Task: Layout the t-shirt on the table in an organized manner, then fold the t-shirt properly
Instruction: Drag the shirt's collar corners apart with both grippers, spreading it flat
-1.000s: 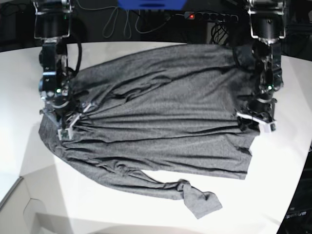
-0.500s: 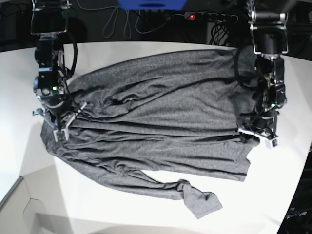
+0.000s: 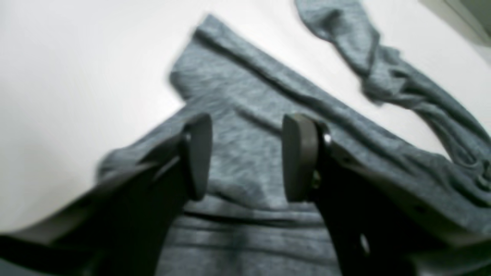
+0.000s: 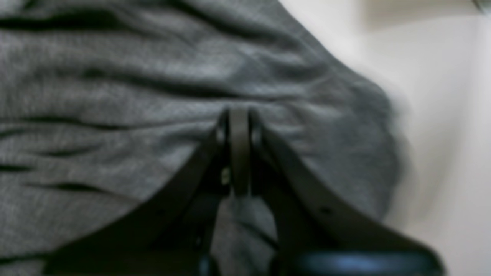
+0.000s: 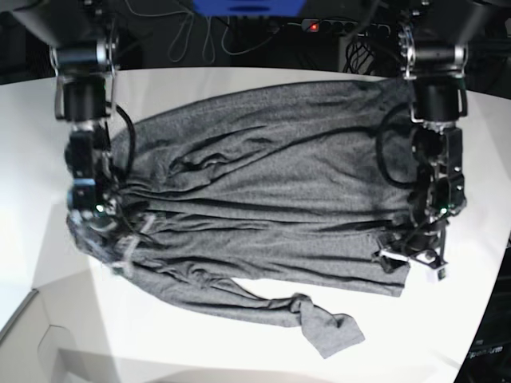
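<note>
Fabric fills most of what we see: the t-shirt [image 5: 263, 199], dark heather grey and wrinkled, lies spread across the white table [image 5: 239, 343], with one long sleeve trailing off and ending in a knotted-looking bunch.

We have the right gripper [image 4: 239, 153] pressed fully closed, and a small pleat of shirt cloth is pinched between its jaws. Creases fan out from that pinch across the cloth to one side of it, while bare table begins just past the shirt's rounded edge on its other side.

The left gripper [image 3: 245, 157] has its two dark pads standing apart with a clear gap between them. Shirt cloth lies under and beyond that gap, and the straight hem corner sits just ahead of the fingertips. From these blurred views we cannot tell whether the pads touch the cloth; nothing appears caught between them.

We judge the main risk to be uneven tension. With only one side held, any pull from the right gripper would drag the whole shirt sideways and bunch it instead of flattening it. The pinch is also thin, so knit fabric could slip free. If the left gripper closes from where it hangs, it may catch several layers or miss the hem.
</note>
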